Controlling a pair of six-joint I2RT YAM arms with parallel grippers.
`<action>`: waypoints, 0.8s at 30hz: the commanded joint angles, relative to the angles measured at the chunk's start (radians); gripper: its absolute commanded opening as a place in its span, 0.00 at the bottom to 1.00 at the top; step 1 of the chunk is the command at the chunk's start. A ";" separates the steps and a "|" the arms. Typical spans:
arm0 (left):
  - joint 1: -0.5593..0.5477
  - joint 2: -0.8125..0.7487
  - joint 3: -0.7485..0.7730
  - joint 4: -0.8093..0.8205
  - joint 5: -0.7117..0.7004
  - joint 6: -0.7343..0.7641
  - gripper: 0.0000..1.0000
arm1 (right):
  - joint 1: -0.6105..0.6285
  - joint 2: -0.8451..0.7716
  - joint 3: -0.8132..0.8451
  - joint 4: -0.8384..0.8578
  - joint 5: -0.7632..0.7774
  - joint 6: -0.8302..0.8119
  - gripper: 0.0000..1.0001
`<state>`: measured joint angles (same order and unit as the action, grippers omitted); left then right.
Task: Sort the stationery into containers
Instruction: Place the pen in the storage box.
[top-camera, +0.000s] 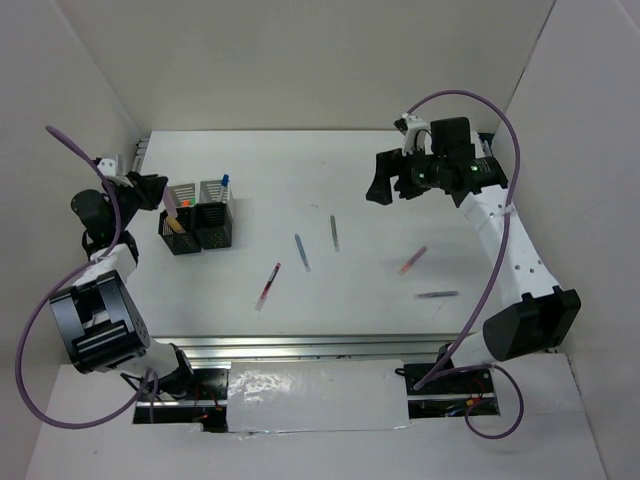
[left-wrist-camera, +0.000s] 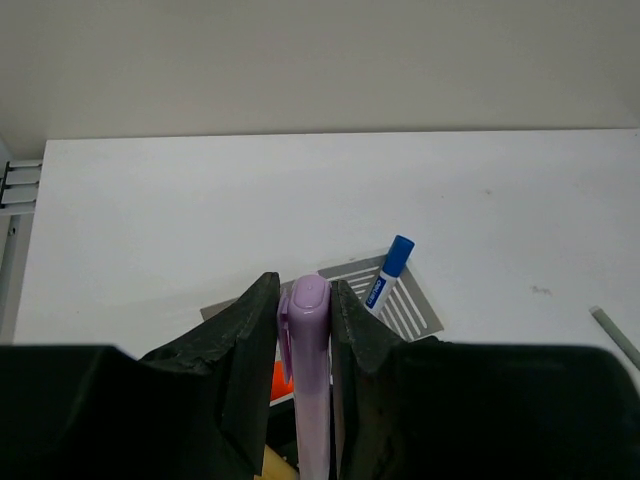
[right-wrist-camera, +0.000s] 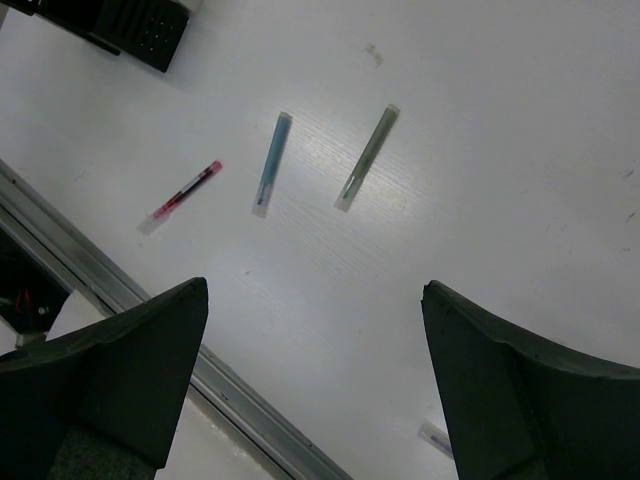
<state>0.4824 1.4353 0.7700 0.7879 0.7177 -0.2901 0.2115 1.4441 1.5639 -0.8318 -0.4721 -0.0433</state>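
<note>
A purple highlighter (left-wrist-camera: 308, 390) stands upright, clenched between the two fingers of the left claw (left-wrist-camera: 303, 295), whose jaws are drawn in close and press its sides. It hangs over the containers (top-camera: 198, 216), a cluster of four mesh cups at the 9 o'clock side of the table (top-camera: 300, 170). Whether its lower end touches a cup I cannot tell. An orange highlighter (left-wrist-camera: 283, 383) shows just beside it at 7 o'clock. A blue-capped pen (left-wrist-camera: 390, 272) leans in a grey cup at 2 o'clock of the claw.

Loose near the table's middle lie a red pen (top-camera: 267, 286), a blue pen (top-camera: 301, 252) and a grey pen (top-camera: 334, 232). A pinkish pen (top-camera: 413, 260) and a dark pen (top-camera: 437, 295) lie toward 4 o'clock. The right claw (top-camera: 383, 186), at the table's 2 o'clock, is spread wide and grasps nothing.
</note>
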 joint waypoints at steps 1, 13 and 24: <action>-0.007 0.025 -0.011 0.085 0.000 0.083 0.00 | 0.014 0.002 -0.004 0.017 -0.007 -0.020 0.94; 0.005 0.059 -0.009 0.039 0.019 0.112 0.35 | 0.117 -0.005 -0.019 -0.013 0.001 -0.133 0.93; 0.019 -0.006 -0.021 0.005 0.051 0.085 0.52 | 0.279 0.018 -0.007 -0.055 0.038 -0.338 0.89</action>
<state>0.4877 1.4815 0.7502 0.7467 0.7341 -0.2131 0.4603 1.4517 1.5444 -0.8627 -0.4549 -0.2970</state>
